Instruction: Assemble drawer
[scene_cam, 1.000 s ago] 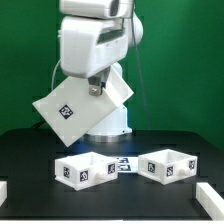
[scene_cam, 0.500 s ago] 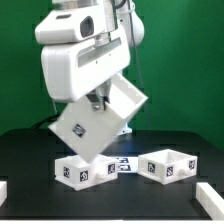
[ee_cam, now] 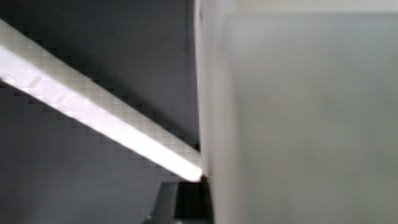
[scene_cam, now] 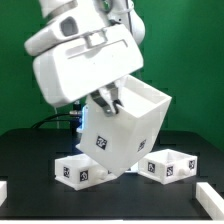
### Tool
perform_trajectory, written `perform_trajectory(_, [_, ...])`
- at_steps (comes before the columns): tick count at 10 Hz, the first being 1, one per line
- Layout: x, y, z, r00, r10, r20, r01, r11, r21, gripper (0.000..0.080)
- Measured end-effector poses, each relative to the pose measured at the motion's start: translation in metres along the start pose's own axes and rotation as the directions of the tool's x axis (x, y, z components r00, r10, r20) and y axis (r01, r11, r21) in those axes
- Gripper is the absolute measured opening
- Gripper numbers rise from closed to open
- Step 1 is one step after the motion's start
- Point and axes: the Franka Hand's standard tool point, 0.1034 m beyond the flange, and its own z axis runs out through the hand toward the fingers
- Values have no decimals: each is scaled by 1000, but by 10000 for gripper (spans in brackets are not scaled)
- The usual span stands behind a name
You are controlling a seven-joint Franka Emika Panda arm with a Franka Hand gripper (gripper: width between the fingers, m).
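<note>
Clamping the housing by its rim, your gripper is holding it tilted in the air over the tray at the exterior view's left; the other tray is sitting nearby

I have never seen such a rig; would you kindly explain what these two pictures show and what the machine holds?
The big white machine is a robot arm; its pincer is a two-finger hand. One picture comes from a camera off the arm, the other from a camera on the wrist, so close that it is blurred. The pincer grips the large boxy drawer housing, tilted in the air above the black table. On the table rest two shallow trays, the exterior view's left tray and right tray.
</note>
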Motion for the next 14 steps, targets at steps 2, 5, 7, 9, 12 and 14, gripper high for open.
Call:
perform_trajectory(2, [-6, 1, 1, 1000, 4, 12, -5, 1000, 19, 32])
perform_trajectory(5, [2, 0, 13, 1000, 0, -5, 1, 989, 145, 32])
perform_trajectory(7, [12, -13, 13, 999, 28, -35, -19, 970, 242, 32])
perform_trajectory(9, [1, -7, 15, 999, 47, -15, -41, 958, 282, 32])
perform_trajectory(12, [8, 0, 21, 997, 32, -76, -14, 975, 222, 32])
perform_trajectory(14, [39, 6, 24, 994, 14, -105, -3, 994, 107, 32])
